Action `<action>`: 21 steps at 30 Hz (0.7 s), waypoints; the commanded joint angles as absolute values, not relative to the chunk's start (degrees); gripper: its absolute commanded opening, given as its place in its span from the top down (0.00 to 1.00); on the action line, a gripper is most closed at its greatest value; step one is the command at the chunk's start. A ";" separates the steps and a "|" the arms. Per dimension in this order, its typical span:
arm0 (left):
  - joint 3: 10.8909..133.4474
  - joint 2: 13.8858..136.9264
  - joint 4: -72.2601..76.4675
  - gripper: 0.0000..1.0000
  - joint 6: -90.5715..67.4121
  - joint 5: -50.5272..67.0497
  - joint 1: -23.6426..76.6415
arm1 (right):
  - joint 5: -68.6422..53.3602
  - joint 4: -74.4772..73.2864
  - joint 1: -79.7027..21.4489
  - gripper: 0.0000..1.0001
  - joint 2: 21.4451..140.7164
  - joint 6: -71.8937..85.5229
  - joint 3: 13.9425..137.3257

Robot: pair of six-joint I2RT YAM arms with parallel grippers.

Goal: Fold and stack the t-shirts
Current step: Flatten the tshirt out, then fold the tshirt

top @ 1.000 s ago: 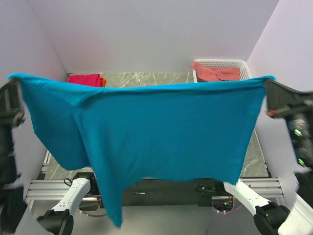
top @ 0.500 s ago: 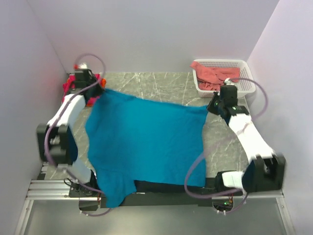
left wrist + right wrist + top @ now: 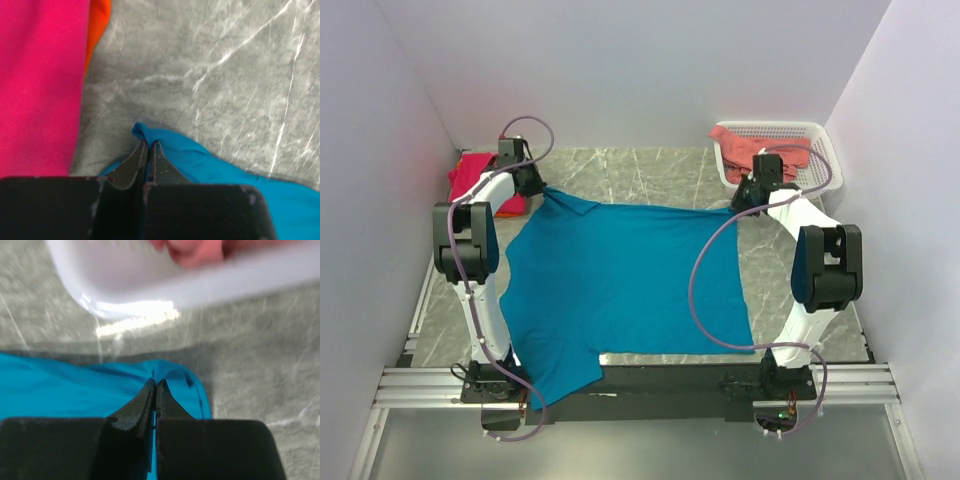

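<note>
Between both claws, teal t-shirt [image 3: 620,275]

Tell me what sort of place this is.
Probably a robot test cell, not a home: plain walls box in a marble-patterned table, the left arm and right arm are bolted to a metal rail at its near edge, and a teal t-shirt lies spread near a white basket.

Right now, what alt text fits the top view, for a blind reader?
A teal-blue t-shirt lies spread on the table, the left gripper and right gripper shut on its far corners. A white basket stands far right.
</note>
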State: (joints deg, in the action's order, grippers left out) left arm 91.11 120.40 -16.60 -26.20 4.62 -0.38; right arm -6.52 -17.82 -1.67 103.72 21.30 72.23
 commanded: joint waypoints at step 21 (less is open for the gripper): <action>96.52 116.12 -22.77 1.00 -30.23 -4.48 3.33 | -3.25 -23.03 -0.62 1.00 104.33 18.20 82.09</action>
State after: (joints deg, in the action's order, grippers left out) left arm 99.92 121.51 -22.15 -28.42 -1.83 2.22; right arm -4.03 -22.26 -1.21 106.13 19.64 81.73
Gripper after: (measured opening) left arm 0.021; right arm 0.012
